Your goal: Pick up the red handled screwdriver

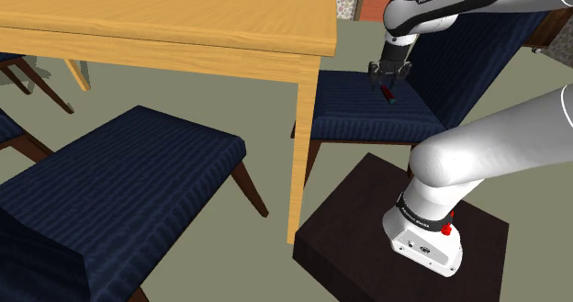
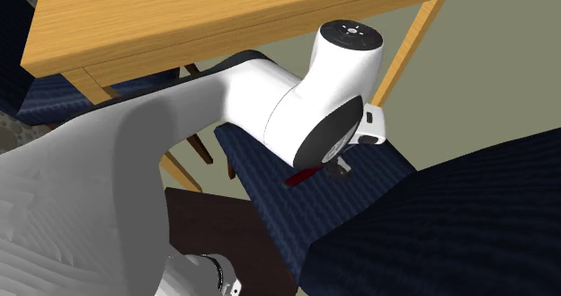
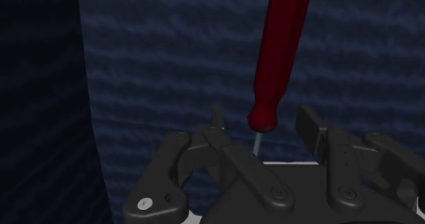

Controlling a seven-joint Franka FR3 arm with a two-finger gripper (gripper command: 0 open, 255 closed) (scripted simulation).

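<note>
The red-handled screwdriver (image 3: 280, 52) lies on the dark blue ribbed seat of a chair (image 1: 353, 117) beside the wooden table. My black gripper (image 1: 387, 82) hangs just above that seat, open. In the wrist view the gripper (image 3: 263, 120) straddles the handle's end and the thin grey shaft, and neither finger (image 3: 216, 120) touches them. The handle runs away from the gripper across the seat. In the second exterior view a piece of the red handle (image 2: 304, 176) shows under my white forearm, which hides most of the hand.
The light wooden table (image 1: 184, 29) stands at the shoulder view's left of the chair; its leg (image 1: 303, 144) is close to the seat's edge. The chair's back (image 1: 487, 61) rises behind the gripper. Another blue seat (image 1: 119, 190) is nearer. The dark stand (image 1: 349, 227) carries the arm.
</note>
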